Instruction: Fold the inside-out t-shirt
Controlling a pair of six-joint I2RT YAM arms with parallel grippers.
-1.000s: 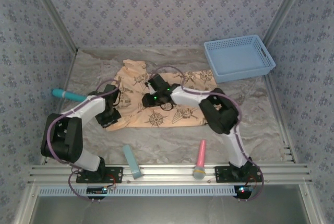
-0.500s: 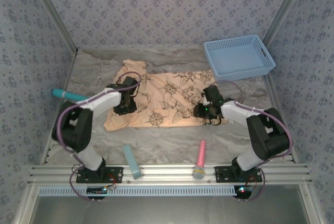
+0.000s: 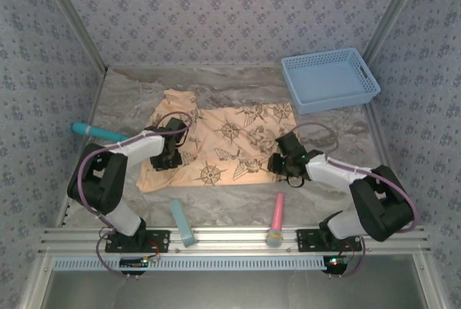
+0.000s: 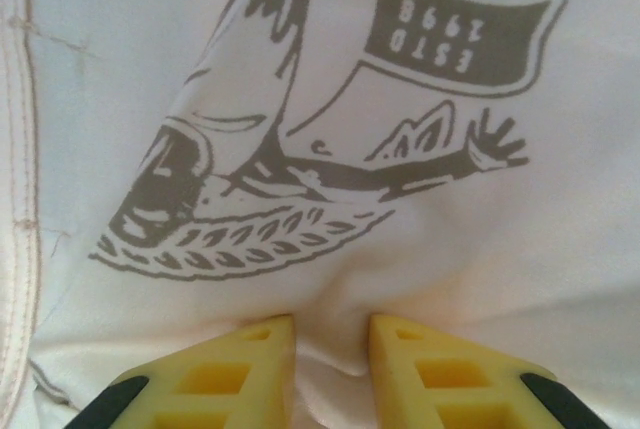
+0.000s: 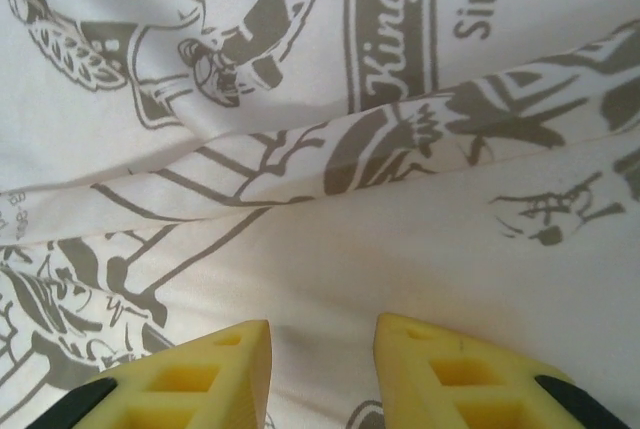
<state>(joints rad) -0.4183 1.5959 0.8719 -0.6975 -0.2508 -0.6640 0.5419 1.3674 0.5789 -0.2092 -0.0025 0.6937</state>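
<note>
**Ana:** Left gripper [image 4: 332, 324] first. What has it got?

**Ben:** Its yellow fingers are nearly together, with creased cloth of the inside-out t-shirt [image 3: 223, 143] lying loose between them. Creases fan out from that gap, but I'd say it is letting go of the cloth.

**Ana:** And the right gripper [image 5: 322, 327]?

**Ben:** Its fingers stand a little further apart and are pressed down onto printed cloth. The fabric between them looks nearly flat, so I can't tell whether it is pinching or only resting there.

**Ana:** Where's the shirt?

**Ben:** It is spread on the grey table [image 3: 360, 143], nearer the arms than the blue basket [image 3: 330, 78] and off to the basket's left-arm side. The right gripper is at the shirt's end closest to the basket, and the left one is at the end farthest from it.

**Ana:** Why one at each end?

**Ben:** My guess is that holding opposite ends would keep the cloth taut, so it could be shifted or lifted into a fold without bunching. It isn't folded yet; it lies open with a few wrinkles.
</note>
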